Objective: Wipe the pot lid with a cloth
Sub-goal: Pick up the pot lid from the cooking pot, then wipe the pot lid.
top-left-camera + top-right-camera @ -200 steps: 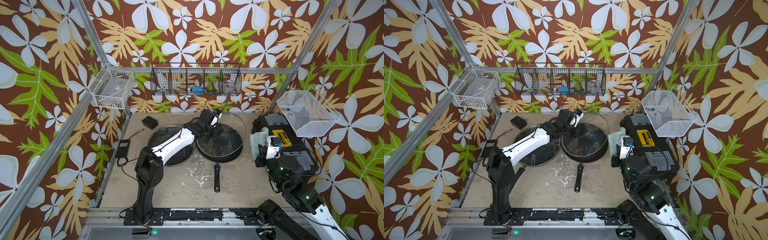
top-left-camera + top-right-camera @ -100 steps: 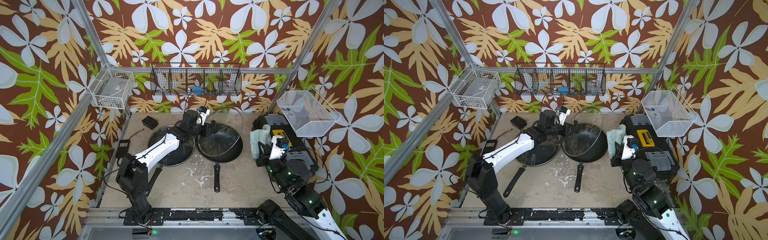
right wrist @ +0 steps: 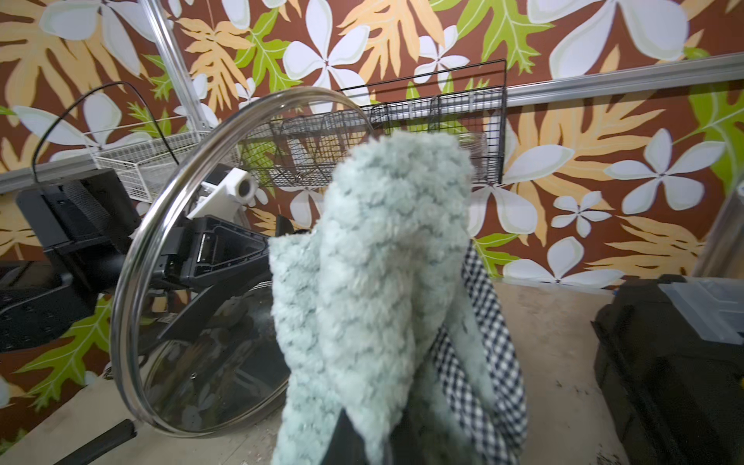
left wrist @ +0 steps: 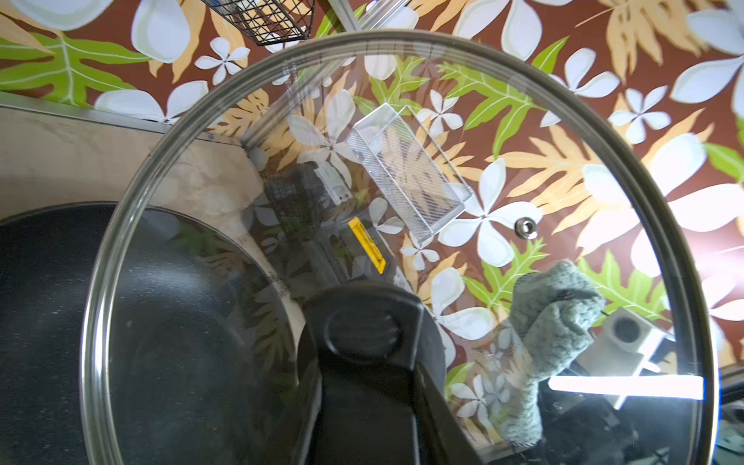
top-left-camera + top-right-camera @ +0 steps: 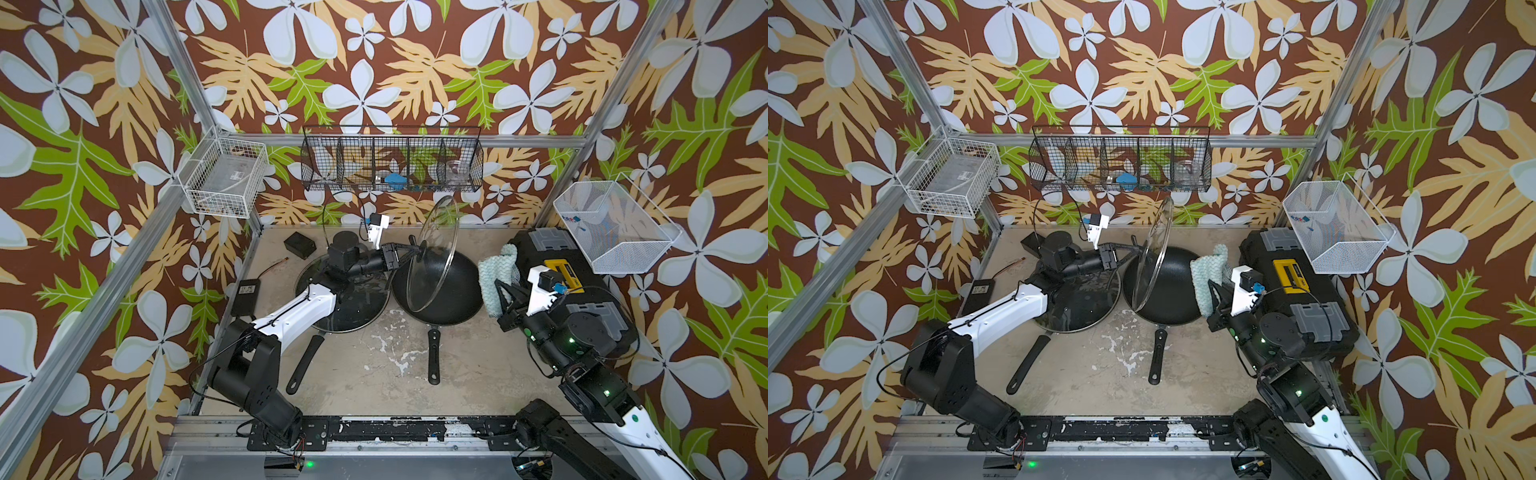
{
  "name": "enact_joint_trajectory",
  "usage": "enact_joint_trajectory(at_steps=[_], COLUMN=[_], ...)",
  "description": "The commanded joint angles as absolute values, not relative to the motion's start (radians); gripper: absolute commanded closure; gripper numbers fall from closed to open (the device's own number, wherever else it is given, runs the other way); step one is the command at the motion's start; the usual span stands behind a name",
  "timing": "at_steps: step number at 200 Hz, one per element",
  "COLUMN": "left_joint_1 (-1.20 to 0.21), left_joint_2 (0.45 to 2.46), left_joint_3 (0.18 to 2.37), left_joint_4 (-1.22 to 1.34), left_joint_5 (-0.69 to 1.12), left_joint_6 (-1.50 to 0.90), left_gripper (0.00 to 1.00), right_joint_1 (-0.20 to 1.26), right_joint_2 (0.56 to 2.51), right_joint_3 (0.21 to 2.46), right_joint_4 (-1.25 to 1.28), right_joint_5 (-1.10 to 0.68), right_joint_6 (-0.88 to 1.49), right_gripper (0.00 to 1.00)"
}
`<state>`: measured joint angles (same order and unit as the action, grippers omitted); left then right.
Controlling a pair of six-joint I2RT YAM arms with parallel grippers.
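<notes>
Lid (image 5: 432,253) tilted near-upright over pan (image 5: 457,303), knob clamped in left gripper (image 5: 409,248) | cloth (image 5: 492,274) clamped in right gripper (image 5: 502,293), near lid, apart | advice: press cloth flat on glass, sweep gently.

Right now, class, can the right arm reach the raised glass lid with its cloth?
Probably yes: the cloth in the right gripper faces the lid, held on edge by the left gripper, with only open air between.
</notes>
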<state>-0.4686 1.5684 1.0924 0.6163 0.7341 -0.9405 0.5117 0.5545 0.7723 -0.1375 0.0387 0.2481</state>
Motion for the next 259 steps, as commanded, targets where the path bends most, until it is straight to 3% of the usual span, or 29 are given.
enact_joint_trajectory(at_steps=[1, 56, 132, 212, 259], left_joint_1=[-0.456, -0.441, -0.439, -0.439, -0.439], left_joint_2=[1.533, 1.513, 1.613, 1.670, 1.669], left_joint_3=[1.066, 0.973, 0.966, 0.977, 0.971], left_joint_4=[0.969, 1.265, 1.690, 1.799, 1.811], left_joint_5=[0.810, 0.853, 0.834, 0.806, 0.813], left_joint_6=[-1.108, -1.343, -1.699, -1.794, -1.800], left_gripper=[1.00, 1.00, 1.00, 1.00, 1.00], right_joint_1=[0.512, 0.512, 0.518, 0.724, 0.732], right_joint_2=[0.587, 0.688, 0.793, 0.950, 1.021], right_joint_3=[0.772, 0.766, 0.774, 0.910, 0.989], right_joint_4=[-0.018, 0.187, 0.455, 0.481, 0.483], right_joint_5=[-0.096, -0.321, -0.490, -0.433, -0.374], right_joint_6=[0.295, 0.378, 0.488, 0.373, 0.337], right_gripper=[1.00, 1.00, 1.00, 1.00, 1.00])
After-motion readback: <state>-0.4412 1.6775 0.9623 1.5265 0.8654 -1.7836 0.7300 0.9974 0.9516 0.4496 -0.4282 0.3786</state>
